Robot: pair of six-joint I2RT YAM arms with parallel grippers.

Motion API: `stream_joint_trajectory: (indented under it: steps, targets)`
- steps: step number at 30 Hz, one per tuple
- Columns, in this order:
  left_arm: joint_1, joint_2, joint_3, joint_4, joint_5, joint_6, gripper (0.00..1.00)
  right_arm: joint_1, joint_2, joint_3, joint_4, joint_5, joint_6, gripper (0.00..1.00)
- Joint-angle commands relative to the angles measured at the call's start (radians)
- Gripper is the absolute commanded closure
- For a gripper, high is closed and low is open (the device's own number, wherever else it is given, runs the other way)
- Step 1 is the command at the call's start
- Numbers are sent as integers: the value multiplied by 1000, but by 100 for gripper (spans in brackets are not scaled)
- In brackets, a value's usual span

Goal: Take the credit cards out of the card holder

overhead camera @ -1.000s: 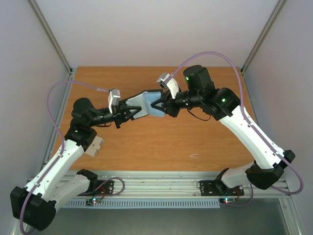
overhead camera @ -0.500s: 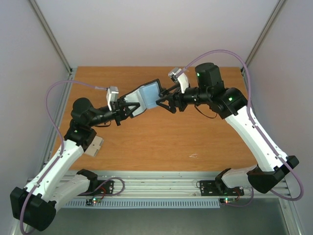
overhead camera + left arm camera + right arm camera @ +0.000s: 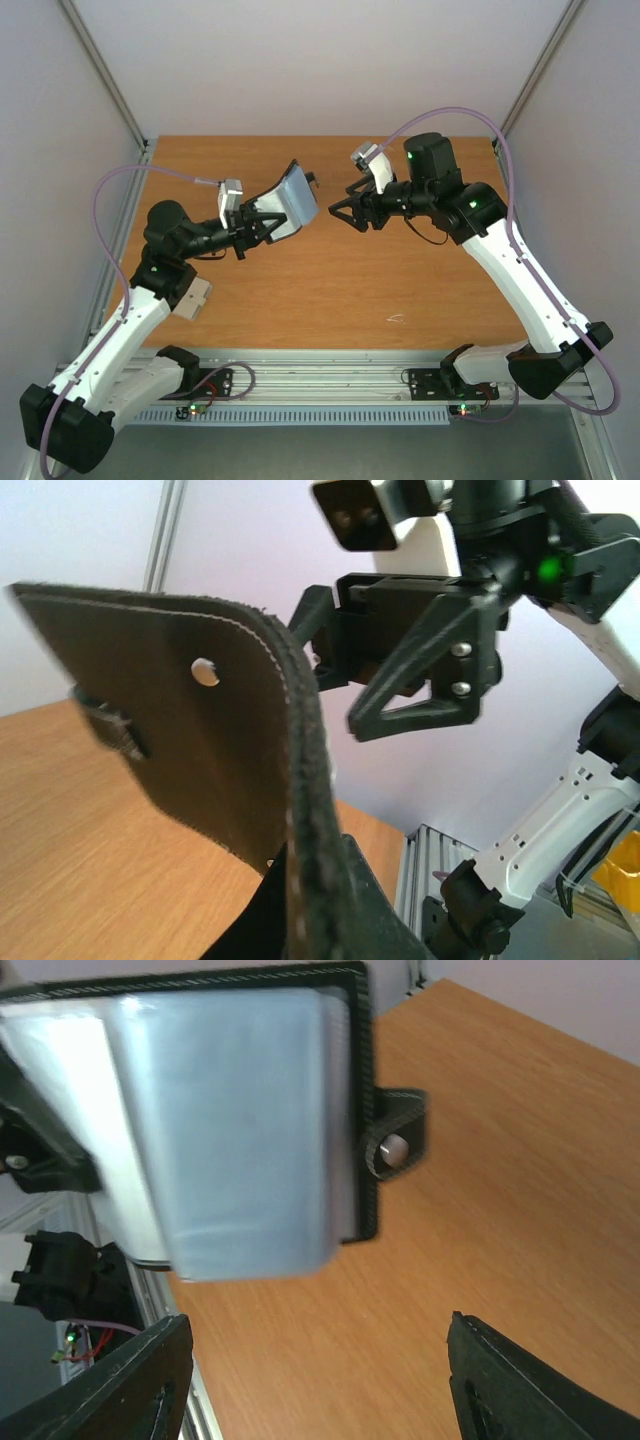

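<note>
At frame centre my left gripper clamped the card holder; the right gripper, just right of it, held its jaws apart.

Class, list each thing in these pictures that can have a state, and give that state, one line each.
card holder: open, held up off the table, pale blue inside toward the right gripper.
left gripper: shut on the card holder.
right gripper: open, empty, apart from the card holder.
credit cards: none in view outside the card holder.
</note>
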State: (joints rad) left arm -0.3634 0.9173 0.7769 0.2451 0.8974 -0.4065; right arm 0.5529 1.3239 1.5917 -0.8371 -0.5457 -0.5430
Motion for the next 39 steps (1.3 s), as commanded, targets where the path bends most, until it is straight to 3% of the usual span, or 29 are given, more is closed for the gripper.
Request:
stream_joint_trajectory:
  steps: [1,5,7,10,17,26,39]
  targets:
    - [-2,-34,27,69,67,72,100,-32,-12,-37,27,-37,-26,30]
    - [-2,-42,36,28,83,160,100,-31,-3,-10,48,-151,18,33]
    - [-2,-43,34,24,81,171,100,-31,-17,-36,164,-241,96,40]
    - [-3,-40,34,23,91,183,100,-28,-5,-96,313,-367,217,41]
    - [-3,-39,43,8,95,211,100,-14,40,-93,308,-337,237,42]
    - [-6,-37,47,-9,112,249,100,-1,85,-100,293,-320,228,32]
    - [-9,-8,58,-3,101,266,100,38,76,-105,175,-371,172,33]
